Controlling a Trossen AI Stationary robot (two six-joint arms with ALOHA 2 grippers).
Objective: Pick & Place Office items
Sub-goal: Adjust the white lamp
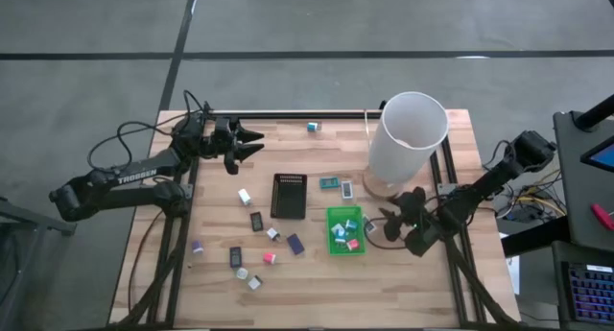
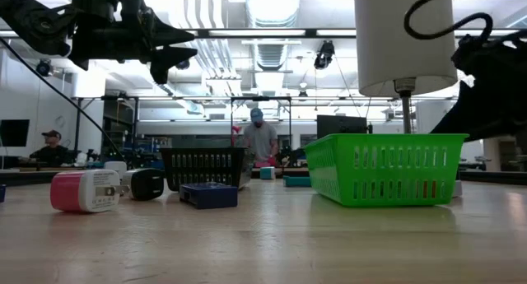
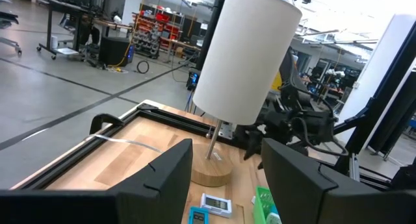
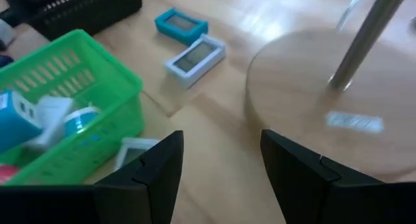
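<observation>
Office items (image 1: 251,221) lie scattered over the wooden tabletop (image 1: 317,293), most at 7 to 9 o'clock from the green tray (image 1: 344,247). My left hand (image 1: 257,145) hangs above the tabletop at about 10 o'clock of the black ribbed tray (image 1: 288,196), well apart from it, fingers half open, nothing between them. My right hand (image 1: 389,216) sits low just beside the green tray at its 3 o'clock, near the round wooden base of the white lamp (image 1: 409,137); fingers half open, holding nothing.

Green tray holds several pieces: teal, white and a pink-red one (image 1: 352,244). A white flat piece (image 4: 133,151) lies on the tabletop just beside the tray wall, by my right fingers. Teal-framed packet (image 1: 326,183) and pale packet (image 1: 346,188) lie side by side at 12 o'clock of the green tray, between it and the lamp base. One small teal block (image 1: 313,127) sits alone at the far edge, 12 o'clock of the black tray.

At 9 o'clock of the black tray: white block (image 1: 245,196). Below it, black packet (image 1: 256,221), small white piece (image 1: 272,233), dark blue block (image 1: 295,243). Further toward 7 o'clock: another black packet (image 1: 235,255), pink-red piece (image 1: 270,258), purple piece (image 1: 197,246), and two small ones (image 1: 248,277) nearest the front edge.

Low view: pink-and-white plug block (image 2: 82,190) and black block (image 2: 148,183) touching or nearly, cannot tell. People in the room behind the tabletop (image 2: 261,138).
</observation>
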